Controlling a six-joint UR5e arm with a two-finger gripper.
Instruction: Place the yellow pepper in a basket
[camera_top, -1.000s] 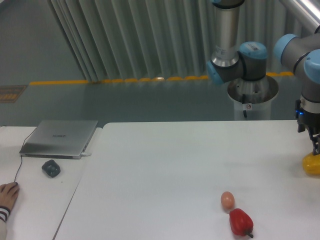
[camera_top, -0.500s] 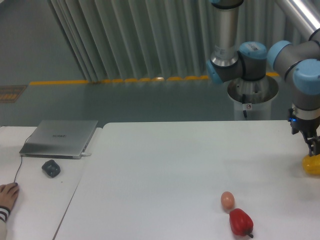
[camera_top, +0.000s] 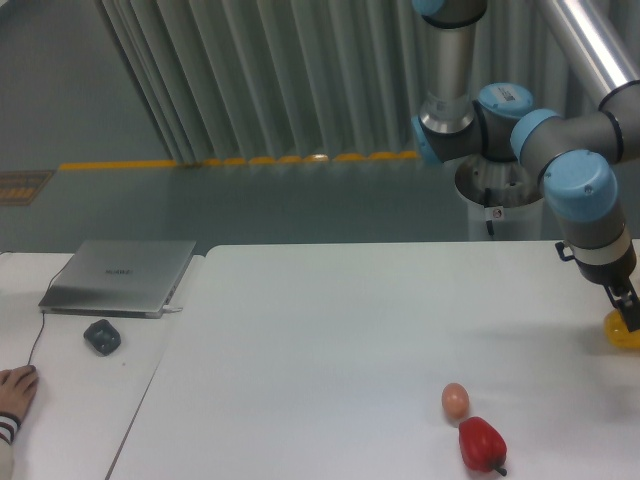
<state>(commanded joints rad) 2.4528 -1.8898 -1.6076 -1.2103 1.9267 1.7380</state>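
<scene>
At the far right edge of the view the gripper reaches down over the yellow pepper, and its dark fingers overlap the top of the fruit; only a narrow part of the tool shows before the frame cuts it off, so whether the fingers are apart, together or clamped on the pepper cannot be told. The pepper lies on the white table directly beneath the fingers, partly cropped by the picture's edge. Above the tool rises the grey wrist with a light-blue joint cap, and the rest of the arm bends up and back behind it toward a round grey pedestal standing beyond the table. Well away from the tool, toward the near edge of the table and off to the side of the gripper that faces the middle of the view, a red pepper with a dark stem lies just beside a small pinkish-orange egg-shaped object; the two look touching or nearly so. Far across from the gripper, on a separate white desk, sit a closed silver laptop and a dark computer mouse, with a person's hand resting at the corner of the frame.
</scene>
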